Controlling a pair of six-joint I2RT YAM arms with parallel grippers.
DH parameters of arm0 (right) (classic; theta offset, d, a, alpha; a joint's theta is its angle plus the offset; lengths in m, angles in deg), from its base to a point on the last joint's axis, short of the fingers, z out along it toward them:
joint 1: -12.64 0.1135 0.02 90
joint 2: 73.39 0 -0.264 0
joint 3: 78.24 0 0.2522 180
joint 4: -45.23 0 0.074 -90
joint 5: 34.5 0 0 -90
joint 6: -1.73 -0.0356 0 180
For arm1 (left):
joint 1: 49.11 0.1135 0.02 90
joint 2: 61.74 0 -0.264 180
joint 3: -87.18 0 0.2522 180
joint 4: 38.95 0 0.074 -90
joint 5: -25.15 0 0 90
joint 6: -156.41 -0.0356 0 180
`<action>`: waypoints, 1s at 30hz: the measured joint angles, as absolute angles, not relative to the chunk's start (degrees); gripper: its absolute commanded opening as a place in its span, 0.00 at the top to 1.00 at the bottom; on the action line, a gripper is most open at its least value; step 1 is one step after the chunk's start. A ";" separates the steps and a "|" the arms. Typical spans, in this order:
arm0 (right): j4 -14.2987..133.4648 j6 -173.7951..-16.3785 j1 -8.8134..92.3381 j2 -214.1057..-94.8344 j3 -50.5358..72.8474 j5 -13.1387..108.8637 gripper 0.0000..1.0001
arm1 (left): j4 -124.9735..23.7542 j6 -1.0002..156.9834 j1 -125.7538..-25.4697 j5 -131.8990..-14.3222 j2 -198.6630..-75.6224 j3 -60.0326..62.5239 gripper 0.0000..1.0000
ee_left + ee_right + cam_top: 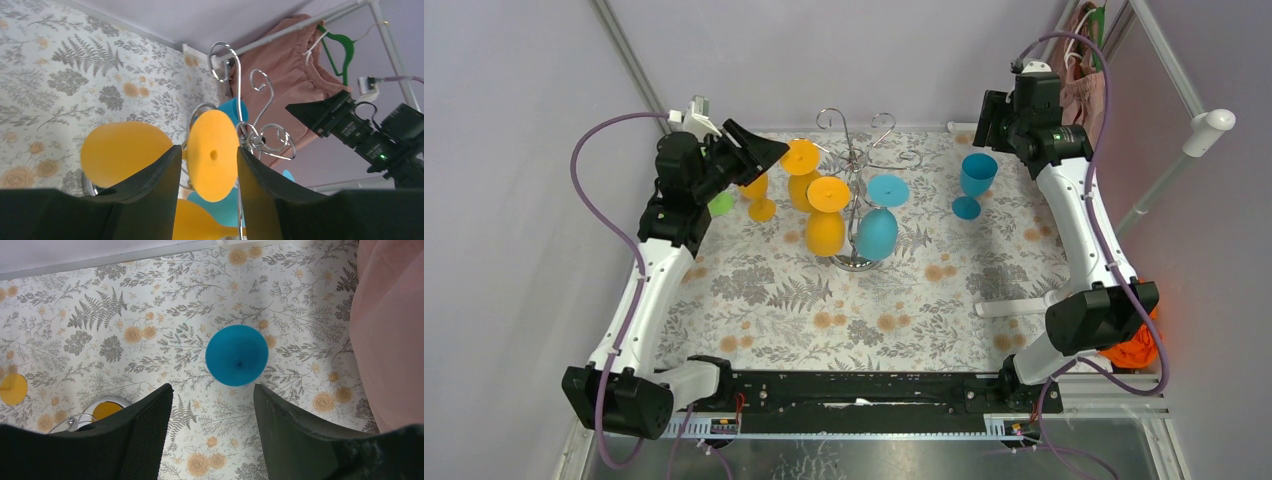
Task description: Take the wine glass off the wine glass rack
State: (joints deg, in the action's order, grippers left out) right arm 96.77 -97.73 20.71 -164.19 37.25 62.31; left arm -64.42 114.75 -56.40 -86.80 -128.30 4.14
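Silver wire is curling into scroll arms atop the wine glass rack [856, 150], which is standing mid-bench [754, 300] on a floral surface. We are seeing three glasses hanging upside down from it by their feet so the bowls dangle clear: two orange and one hanging blue glass [877, 232]. One orange wine glass [825, 232] is facing the front.

We are holding our left pincer [207, 149] open to a moderate gap and empty. Its fingers are framing a round orange foot [212, 155] on the rack without touching it. This foot belongs to the rear orange glass. We judge we are lining up to slide that glass out along its arm.

Our right pincer [212, 390] is hovering partly open and empty, directly above an upright blue glass [236, 361] on the bench, well apart from the rack. An upright orange glass [761, 205] is standing beside the left arm, suggesting part of the unloading is already done.
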 measured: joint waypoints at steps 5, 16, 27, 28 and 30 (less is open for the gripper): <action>96.57 -97.94 20.71 -164.13 36.86 62.01 0.33 | -60.44 116.56 -56.38 -89.84 -128.67 5.28 0.53; 94.63 -98.53 20.71 -161.61 35.72 61.96 0.35 | -58.41 117.90 -56.12 -91.81 -130.03 7.16 0.81; 93.47 -99.23 20.71 -160.70 34.11 61.28 0.35 | -58.91 118.33 -55.94 -91.85 -130.03 7.16 0.94; 93.18 -99.26 20.71 -160.67 34.11 60.98 0.35 | -59.48 118.31 -55.81 -91.88 -130.03 6.87 0.93; 92.81 -99.28 20.71 -160.65 34.04 60.52 0.35 | -60.22 118.33 -55.64 -91.88 -130.03 6.57 0.88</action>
State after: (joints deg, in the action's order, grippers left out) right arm 92.81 -99.28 20.71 -160.65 34.04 60.52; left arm -60.22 118.33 -55.64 -91.88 -130.03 6.57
